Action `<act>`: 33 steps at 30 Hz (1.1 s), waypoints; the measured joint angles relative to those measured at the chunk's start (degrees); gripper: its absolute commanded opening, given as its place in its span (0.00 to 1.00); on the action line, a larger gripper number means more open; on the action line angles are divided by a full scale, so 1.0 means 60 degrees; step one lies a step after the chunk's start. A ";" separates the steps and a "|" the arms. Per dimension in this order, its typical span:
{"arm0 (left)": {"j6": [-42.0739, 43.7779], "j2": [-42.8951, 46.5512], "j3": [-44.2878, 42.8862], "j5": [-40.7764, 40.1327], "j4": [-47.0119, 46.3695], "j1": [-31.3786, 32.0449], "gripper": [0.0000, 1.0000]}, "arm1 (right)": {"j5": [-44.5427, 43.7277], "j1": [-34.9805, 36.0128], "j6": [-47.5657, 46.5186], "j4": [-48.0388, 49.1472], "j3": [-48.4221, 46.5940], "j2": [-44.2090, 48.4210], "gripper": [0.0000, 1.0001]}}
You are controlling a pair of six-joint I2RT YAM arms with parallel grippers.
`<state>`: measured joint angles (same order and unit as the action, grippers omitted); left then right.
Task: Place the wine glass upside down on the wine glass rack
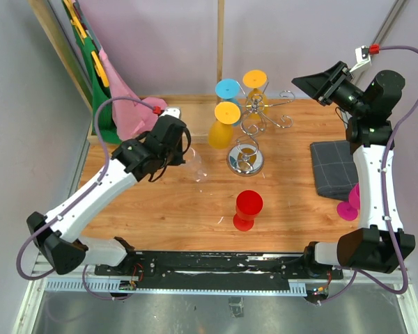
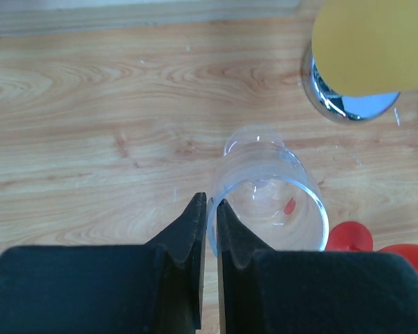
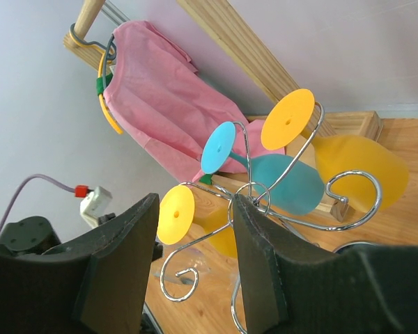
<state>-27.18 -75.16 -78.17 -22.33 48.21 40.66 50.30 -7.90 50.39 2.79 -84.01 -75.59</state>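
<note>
A clear wine glass (image 2: 272, 188) is held mouth up above the wooden table, left of centre (image 1: 195, 165). My left gripper (image 2: 211, 202) is shut on the near edge of its rim, one finger inside the bowl and one outside; from above it (image 1: 184, 149) sits just left of the glass. The chrome wine glass rack (image 1: 254, 115) stands at the back middle on a mirrored base (image 1: 245, 160), with a blue and two yellow glasses hanging upside down. My right gripper (image 3: 195, 209) hangs open in the air, right of the rack (image 3: 248, 184), holding nothing.
A red glass (image 1: 249, 209) stands mouth up near the front centre. A pink glass (image 1: 348, 205) sits by the right arm, beside a folded grey cloth (image 1: 333, 167). Pink fabric on a hanger (image 1: 129, 111) leans at the back left.
</note>
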 measured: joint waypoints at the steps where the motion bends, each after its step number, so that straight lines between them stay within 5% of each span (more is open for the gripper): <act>1: -0.0004 0.0138 -0.0058 -0.0168 0.0076 0.0000 0.00 | 0.0000 0.0000 0.0029 0.0011 0.0000 0.0000 0.48; 10: 0.0084 0.0841 -0.1100 -0.2484 0.0455 0.0007 0.00 | 0.0000 0.0004 0.0113 0.0073 0.0000 0.0000 0.48; 17: 0.0943 0.1344 -0.1599 -0.3457 -0.1246 0.0007 0.00 | 0.0000 0.0040 0.0113 0.0087 0.0000 0.0000 0.48; 25: 0.1956 0.1603 -0.1530 -0.3020 -0.4725 0.0007 0.00 | 0.0000 0.0040 0.0098 0.0146 0.0000 0.0000 0.48; 33: 0.2208 0.0801 -0.2586 -0.1322 -0.6178 -0.0022 0.00 | 0.0000 0.0040 0.0095 0.0248 0.0000 0.0000 0.48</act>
<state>-13.93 -70.35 -93.69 -30.26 11.14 40.53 50.30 -7.66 50.96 4.27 -84.01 -75.59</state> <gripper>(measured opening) 0.110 0.481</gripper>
